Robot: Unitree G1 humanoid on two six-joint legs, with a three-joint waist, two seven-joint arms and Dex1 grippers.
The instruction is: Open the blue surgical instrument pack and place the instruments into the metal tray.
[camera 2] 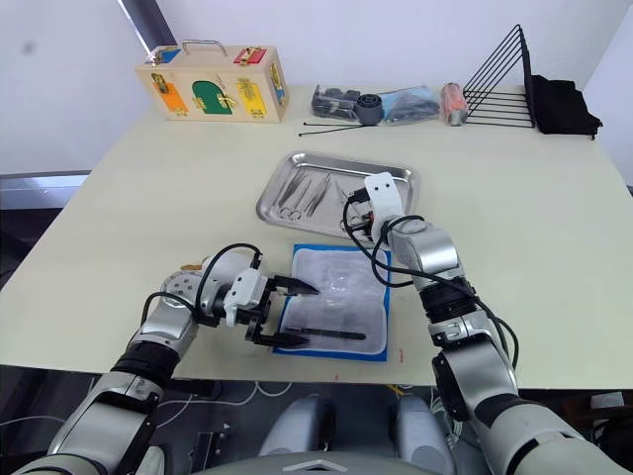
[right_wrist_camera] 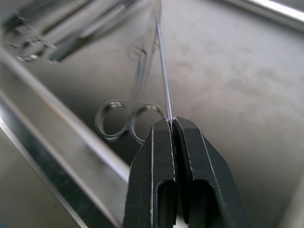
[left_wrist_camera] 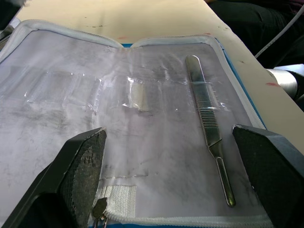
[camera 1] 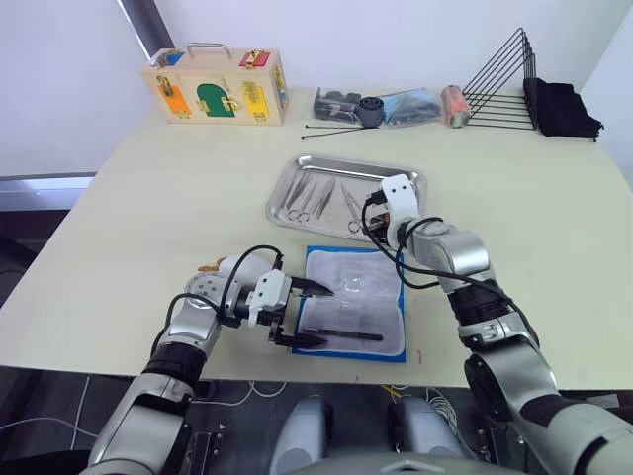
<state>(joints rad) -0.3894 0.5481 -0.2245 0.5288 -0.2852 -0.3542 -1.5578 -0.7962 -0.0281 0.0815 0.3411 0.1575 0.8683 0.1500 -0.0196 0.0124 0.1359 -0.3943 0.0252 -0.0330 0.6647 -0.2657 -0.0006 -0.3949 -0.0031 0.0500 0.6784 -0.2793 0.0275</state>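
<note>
Right gripper [right_wrist_camera: 172, 124]: jaws clenched on a thin metal probe [right_wrist_camera: 162, 66], held over the floor of the metal tray [camera 1: 287, 203], at the tray's near right part as the head views show it. Just beyond the jaws, a pair of ring-handled scissors [right_wrist_camera: 124, 118] lies on the tray floor; further instruments [camera 1: 312, 196] lie toward the tray's left half, exact count not readable. Left gripper [camera 1: 300, 313]: jaws released and spread wide, poised at the left edge of the blue pack [camera 1: 394, 297], which lies unzipped and flat, lining up, on the tabletop [camera 1: 129, 198] just in front of the tray. Pack contents: one long ridged handle [left_wrist_camera: 209, 128] in the half farther from the tray; the clear sleeves [left_wrist_camera: 71, 90] in the rest of the pack look empty. Judged status: opening done; most tools already transferred; the probe is about to be set down; the one handle remains to be lifted out. Other stock on the tabletop, beyond the tray: wooden latch box [camera 1: 216, 87], black wire rack [camera 1: 504, 84], small assorted items [camera 1: 381, 107].
</note>
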